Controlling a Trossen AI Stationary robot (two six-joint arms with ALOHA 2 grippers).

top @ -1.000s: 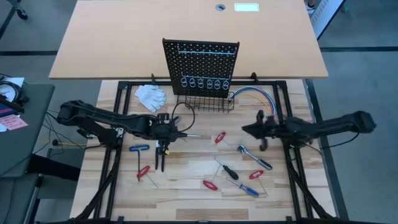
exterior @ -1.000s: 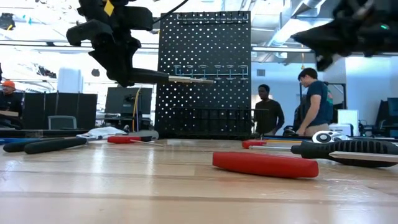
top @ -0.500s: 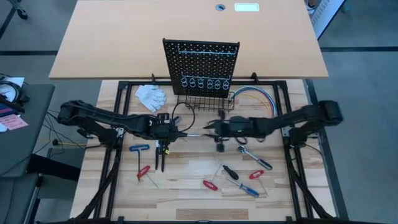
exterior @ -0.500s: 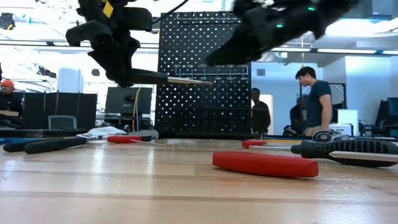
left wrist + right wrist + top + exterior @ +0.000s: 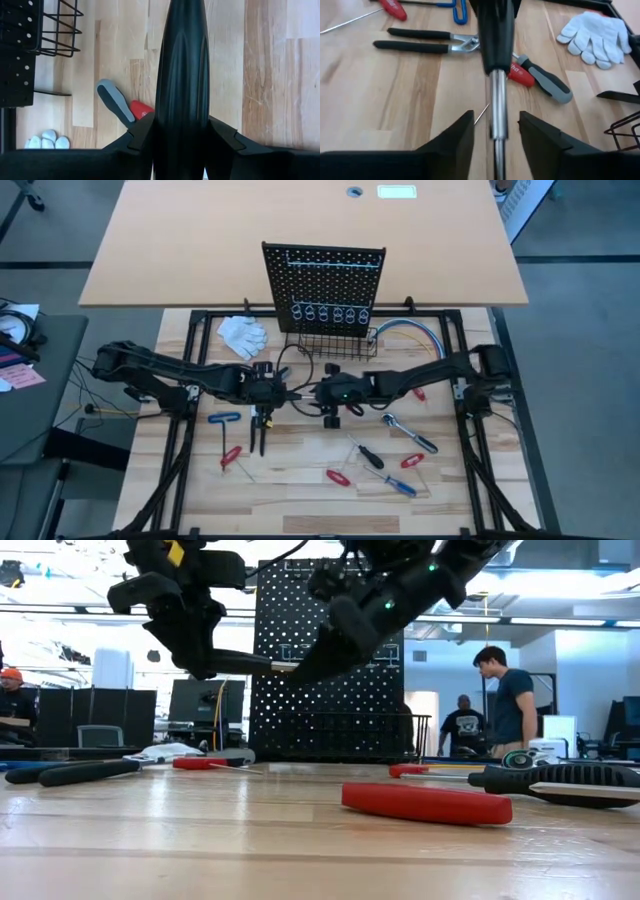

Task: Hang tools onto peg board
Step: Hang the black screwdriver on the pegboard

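Note:
My left gripper is shut on a black-handled screwdriver, held above the table's middle. Its silver shaft points toward the table's right edge. My right gripper is open. Its fingers stand on either side of the shaft, a gap showing on each side; it also shows in the high view. The black peg board stands upright at the far edge, with silver rings and a wire basket at its base. Other tools lie on the table. My left gripper pinches the screwdriver's black handle between its two fingers. The handle sticks out forward from between them. The screwdriver is lifted clear of the table and lies level, its shaft toward the table's right.
Black-handled pliers, a blue T-handle and a red tool lie at near left. A ratchet and several screwdrivers lie at near right. White gloves and coloured cables flank the basket. People stand in the room behind.
My right gripper has gone from the table's right side toward its left edge, up to the held screwdriver's shaft, and now stands around it. My left gripper and the screwdriver have kept still.

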